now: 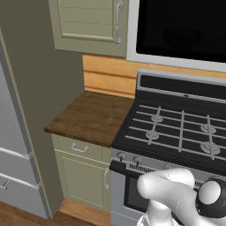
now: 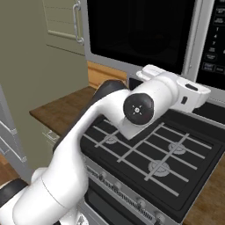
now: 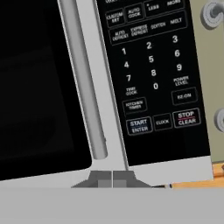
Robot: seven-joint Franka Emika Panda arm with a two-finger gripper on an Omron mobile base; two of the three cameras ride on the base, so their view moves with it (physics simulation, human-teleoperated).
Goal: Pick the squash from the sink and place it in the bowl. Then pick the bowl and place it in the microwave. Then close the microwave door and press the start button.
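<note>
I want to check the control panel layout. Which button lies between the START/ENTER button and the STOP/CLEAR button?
In the hand view, the CLOCK button sits between the START/ENTER button and the STOP/CLEAR button on the microwave panel.

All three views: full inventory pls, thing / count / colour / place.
microwave: 1, grey frame, mounted above the stove.
microwave door: 1, black glass with light grey edge, shut; vertical grey handle beside the keypad.
keypad: 1, black with white labels, right of the door; START/ENTER button in its bottom row.
gas stove: 1, black top with grey grates, below the microwave.
wooden counter: 1, dark brown, left of the stove.
upper cabinet door: 1, beige, left of the microwave.
lower cabinet: 1, beige, under the counter.
fridge: 1, grey, far left.
arm: 1, white with dark joints, reaching up over the stove.
end effector: 1, tips shut, pointed at the microwave's lower edge.
</note>
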